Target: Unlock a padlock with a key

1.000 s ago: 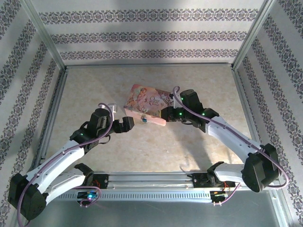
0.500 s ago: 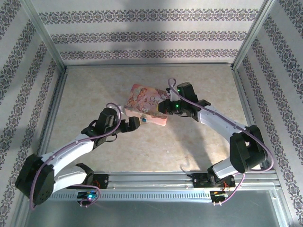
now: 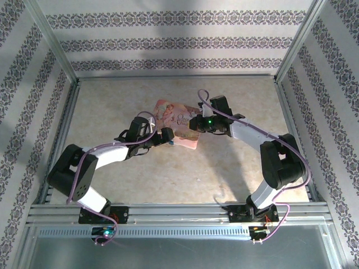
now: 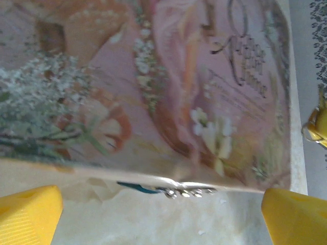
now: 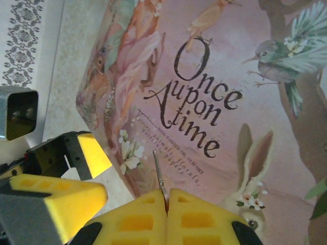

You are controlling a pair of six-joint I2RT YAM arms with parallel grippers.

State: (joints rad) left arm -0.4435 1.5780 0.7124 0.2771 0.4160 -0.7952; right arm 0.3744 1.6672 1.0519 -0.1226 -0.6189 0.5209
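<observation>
The pink flower-printed tin (image 3: 175, 116) lies mid-table. At its near edge hangs the padlock (image 4: 179, 192), a small blurred bluish-silver piece. My left gripper (image 4: 161, 219) is open, its yellow fingers (image 4: 28, 214) set wide on either side just short of that edge; in the top view this left gripper (image 3: 166, 136) sits at the tin's front left. My right gripper (image 5: 167, 196) is shut on the key (image 5: 159, 171), whose thin grey blade sticks out over the tin lid (image 5: 245, 76). From above, the right gripper (image 3: 194, 124) hovers over the tin's right side.
The beige tabletop (image 3: 112, 106) is boxed in by aluminium frame rails (image 3: 174, 78) and patterned walls. The left gripper's yellow fingers (image 5: 94, 153) show close beside the right gripper. Both arms stretch inward from the near rail (image 3: 179, 210).
The left gripper has moved right and forward up to the tin's front edge. The right gripper with the key has shifted slightly back and left over the lid. Both arms are stretched further.
</observation>
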